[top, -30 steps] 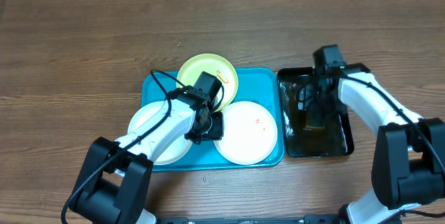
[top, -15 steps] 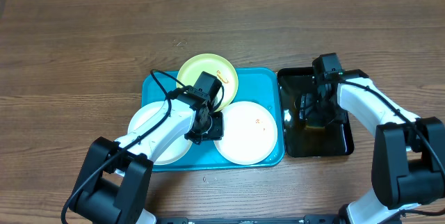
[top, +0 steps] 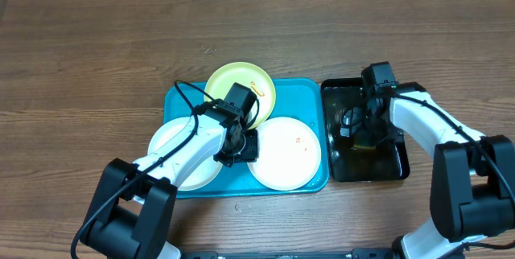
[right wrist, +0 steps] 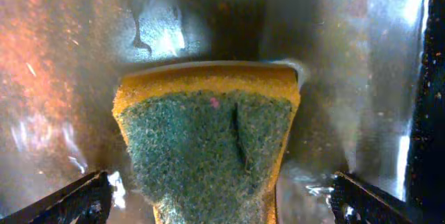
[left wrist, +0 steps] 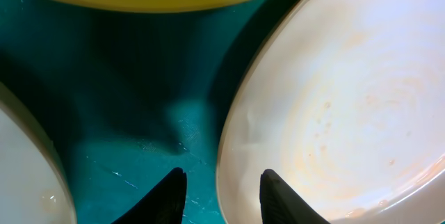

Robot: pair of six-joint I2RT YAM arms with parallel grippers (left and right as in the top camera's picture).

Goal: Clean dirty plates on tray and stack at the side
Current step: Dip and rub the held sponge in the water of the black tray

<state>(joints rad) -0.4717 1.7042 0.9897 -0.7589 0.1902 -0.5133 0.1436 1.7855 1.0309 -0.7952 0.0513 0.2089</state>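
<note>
Three plates lie on the turquoise tray (top: 312, 92): a yellow-green plate (top: 229, 82) at the back with an orange smear, a white plate (top: 179, 156) at the left, and a white plate (top: 286, 156) at the right with small orange specks. My left gripper (top: 243, 146) is down between them. In the left wrist view it (left wrist: 221, 197) stands partly open astride the right white plate's (left wrist: 348, 99) rim, one finger over the tray (left wrist: 125, 113) and one over the plate. My right gripper (right wrist: 219, 206) is open wide around a yellow-and-green sponge (right wrist: 208, 140).
A smaller black tray (top: 380, 167) holding shallow water sits just right of the turquoise tray; the sponge (top: 366, 140) and my right gripper (top: 360, 129) are inside it. Bare wooden table (top: 96, 50) surrounds both trays.
My right gripper has spread its fingers wider and shifted slightly over the sponge in the black tray. The left arm and the plates have not moved.
</note>
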